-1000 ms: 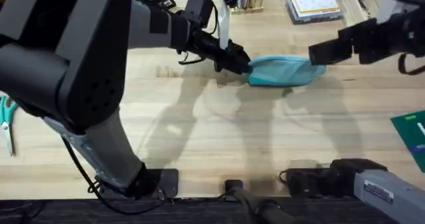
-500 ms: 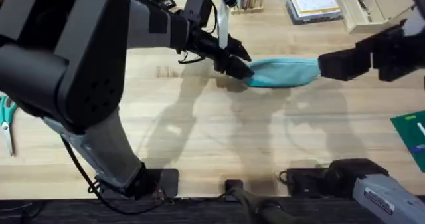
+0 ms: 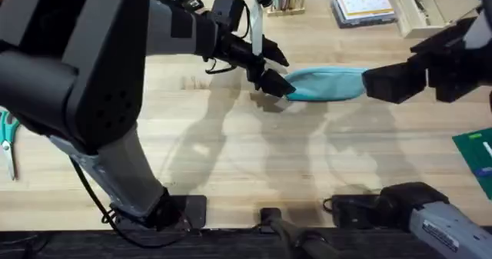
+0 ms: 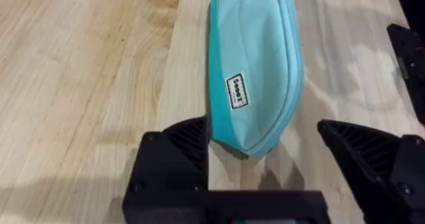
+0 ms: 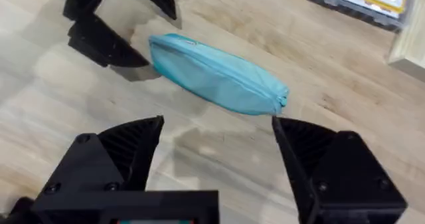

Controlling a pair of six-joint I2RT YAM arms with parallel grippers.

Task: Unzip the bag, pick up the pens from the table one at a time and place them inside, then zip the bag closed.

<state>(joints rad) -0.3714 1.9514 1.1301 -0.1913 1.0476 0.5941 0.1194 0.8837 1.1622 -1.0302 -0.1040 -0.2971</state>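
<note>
Pale wooden worktop point(image 3: 231, 174) carries the closed teal bag point(image 3: 327, 83) near its far edge. Left claw point(image 3: 270, 68) stands spread around one bag end; right claw point(image 5: 216, 141) hovers spread near the other. Both should now withdraw and leave the bag closed.

A long soft teal-blue fabric pouch point(image 3: 327, 84) carries a small white label with dark print point(image 4: 237, 91). It lies on the pale wooden plank tabletop point(image 3: 231, 159), streaked with tan grain. Both two-finger grippers are black.
</note>
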